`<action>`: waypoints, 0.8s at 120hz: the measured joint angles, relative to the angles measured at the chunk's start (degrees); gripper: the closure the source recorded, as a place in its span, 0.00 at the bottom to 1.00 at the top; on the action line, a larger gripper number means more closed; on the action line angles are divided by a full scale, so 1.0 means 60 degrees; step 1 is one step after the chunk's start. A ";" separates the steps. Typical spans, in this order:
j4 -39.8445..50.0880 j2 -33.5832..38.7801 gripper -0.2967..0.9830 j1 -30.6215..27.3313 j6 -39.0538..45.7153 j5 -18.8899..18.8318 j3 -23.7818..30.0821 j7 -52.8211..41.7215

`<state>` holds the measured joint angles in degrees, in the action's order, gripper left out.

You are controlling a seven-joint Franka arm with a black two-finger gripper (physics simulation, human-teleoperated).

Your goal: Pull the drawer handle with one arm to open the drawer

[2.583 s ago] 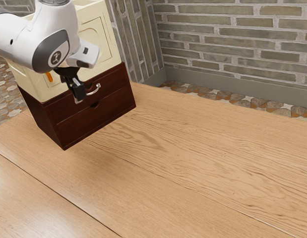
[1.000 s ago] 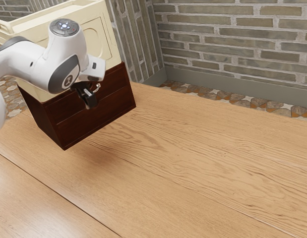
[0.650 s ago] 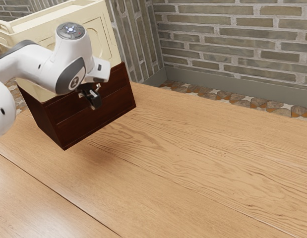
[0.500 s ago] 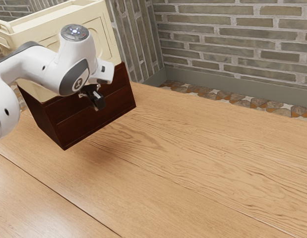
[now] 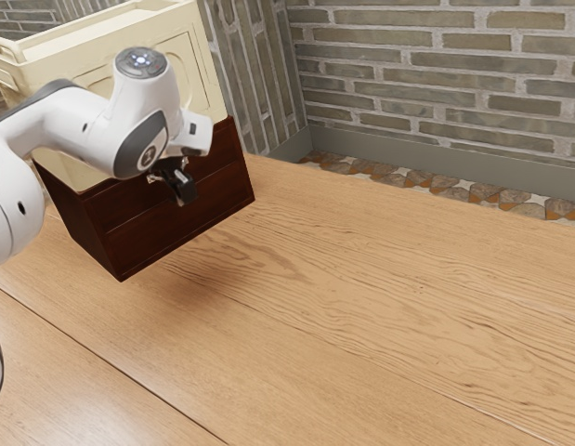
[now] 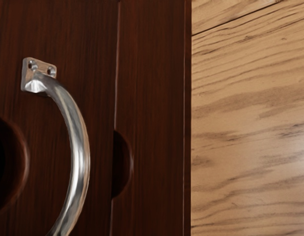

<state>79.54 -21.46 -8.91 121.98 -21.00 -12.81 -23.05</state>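
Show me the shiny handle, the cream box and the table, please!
Shiny handle (image 6: 80, 147): wrist view, middle of its curve.
Cream box (image 5: 202, 70): exterior view, its front.
Table (image 5: 361, 288): exterior view, bare wooden top.

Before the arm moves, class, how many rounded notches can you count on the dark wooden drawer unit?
2: one notch between the metal handle and the table, the other notch on the handle's far side. The arm may hide more.

At the upper left, the arm (image 5: 59, 121) is white and gray, with a round gray cap (image 5: 140, 62) and a black tool (image 5: 183, 189).
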 joint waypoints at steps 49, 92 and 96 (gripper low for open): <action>-0.0436 -0.0314 0.23 -0.0399 0.0001 -0.0002 0.0519 0.0002; -0.0693 -0.0673 0.23 -0.0759 0.0006 0.0003 0.0994 0.0004; -0.0684 -0.0675 0.23 -0.0759 0.0006 0.0003 0.1020 0.0004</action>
<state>75.43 -25.52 -13.46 122.01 -20.98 -6.70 -23.03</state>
